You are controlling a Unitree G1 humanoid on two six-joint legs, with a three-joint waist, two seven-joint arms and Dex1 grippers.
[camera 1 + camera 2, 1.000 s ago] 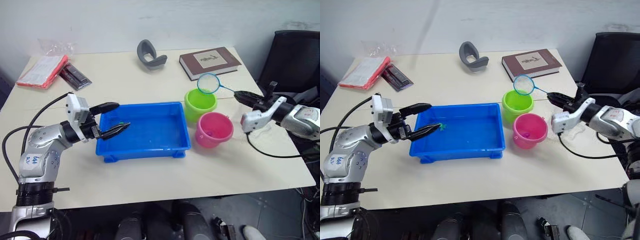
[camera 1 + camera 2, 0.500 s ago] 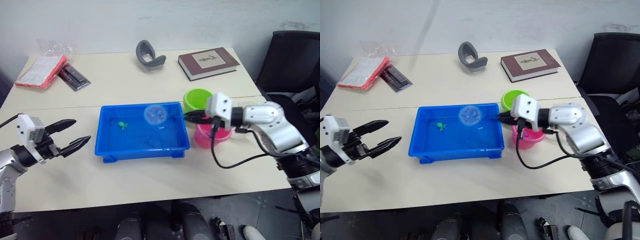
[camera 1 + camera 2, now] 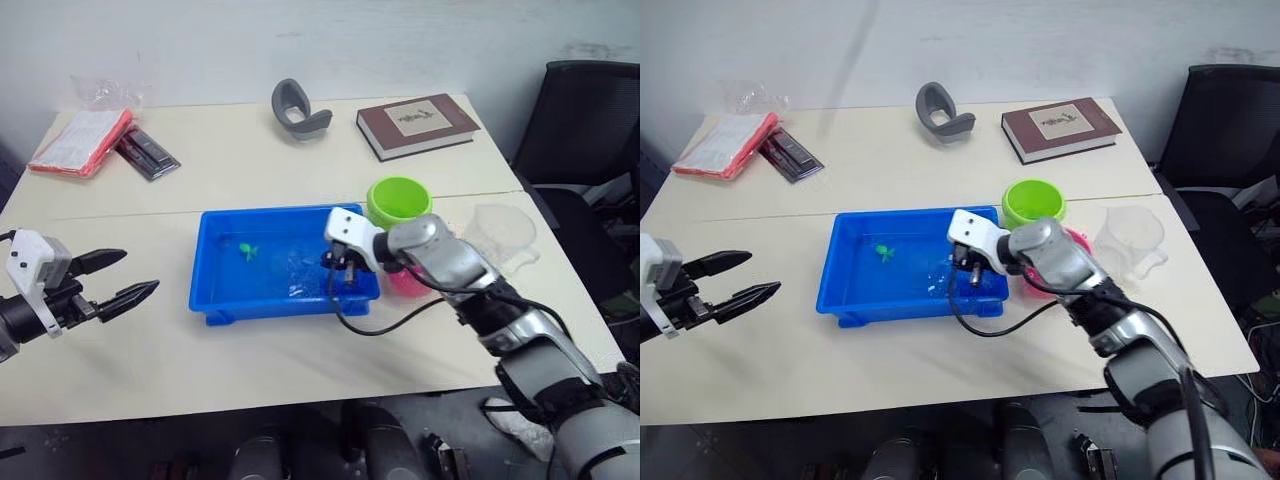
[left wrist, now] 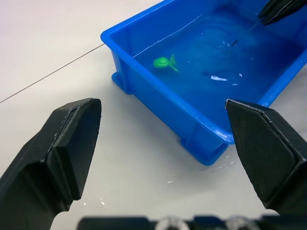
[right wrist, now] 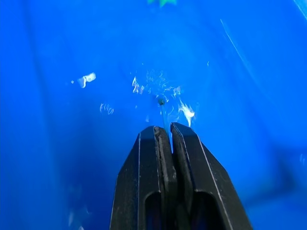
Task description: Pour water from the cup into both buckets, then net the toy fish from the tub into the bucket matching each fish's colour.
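Moved: right pincer [image 3: 968, 264] has swung from beside the buckets to low over the tub [image 3: 215, 300], at its end nearer the pails; half a second ago it hung at the tub's rim with the net hoop raised over the water.
Right pincer: fingers [image 5: 158, 163] pressed together on the net's thin handle [image 5: 164, 112], which runs down into the water.
Net: hoop cannot be made out; ripples and glints spread where the handle enters, so it looks dipped under.
Left pincer [image 3: 112, 279]: fingers wide apart, holding nothing; has drawn back off the tub's rim to hover over bare surface [image 3: 250, 370], well apart from the tub.
Fish: one green fish [image 3: 247, 249] lies in the water toward the tub's far side, apart from the handle.
Green bucket [image 3: 400, 198]: just beyond the tub's corner, upright.
Pink bucket [image 3: 1077, 243]: mostly hidden behind the right arm.
Cup [image 3: 1129, 240]: stands past the pails, near the surface's edge.
Meaning: netting stage under way; the dip lands short of the green fish, so a sweep toward it seems needed.
Clutter: book [image 3: 418, 124], grey holder [image 3: 297, 108], red packet [image 3: 83, 140], all at the far side as before.
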